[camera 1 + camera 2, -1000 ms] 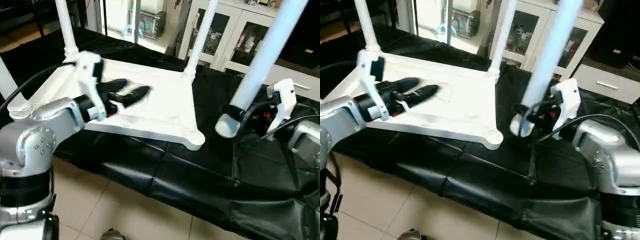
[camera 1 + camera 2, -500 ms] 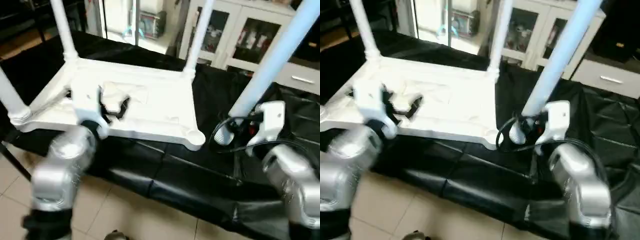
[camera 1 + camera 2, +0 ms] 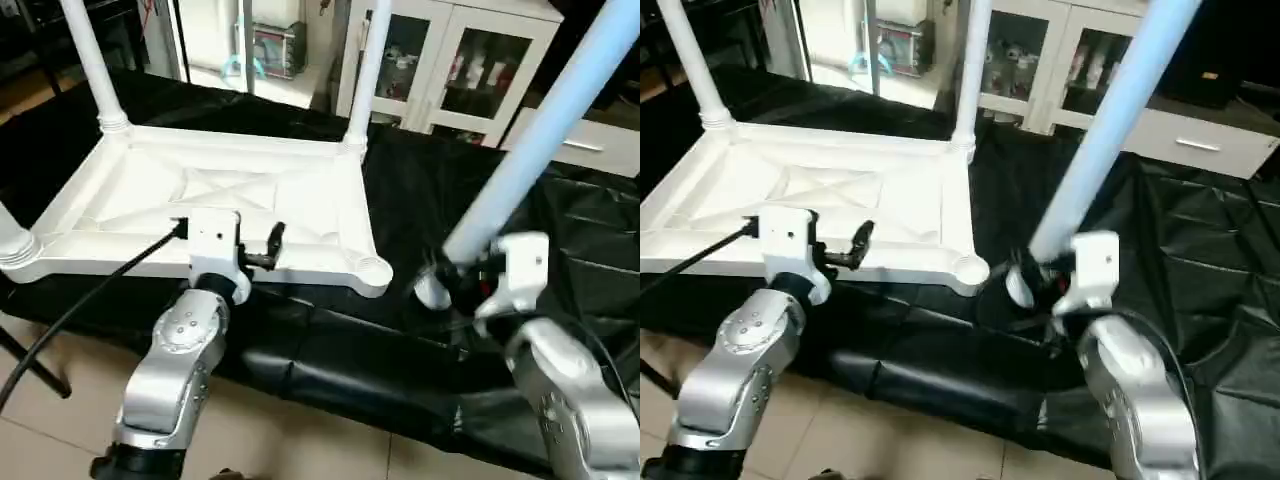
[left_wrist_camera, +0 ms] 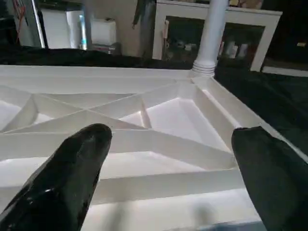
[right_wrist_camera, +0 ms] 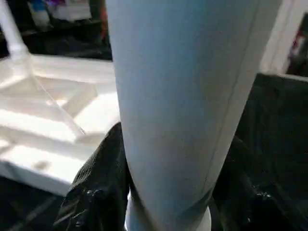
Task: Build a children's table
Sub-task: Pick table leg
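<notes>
While the white plastic table top (image 3: 230,205) lies upside down on the black-draped counter (image 3: 420,340), X-ribs up, we see three tube legs standing in its corner sockets. Our left gripper (image 3: 268,247) hangs at the top's near rim, jaws spread and empty. Our right gripper (image 3: 455,283) pinches the fourth leg (image 3: 545,130), smooth and tapered, tilted just beside the vacant near socket (image 3: 373,270). Glass-fronted cabinets (image 3: 455,75) stand behind.

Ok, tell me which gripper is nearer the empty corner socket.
Right, clearly. The right gripper, shut on the loose leg, hangs beside the empty socket, across a strip of black cloth. The left gripper, open, sits at the tabletop's near edge, further along it.
</notes>
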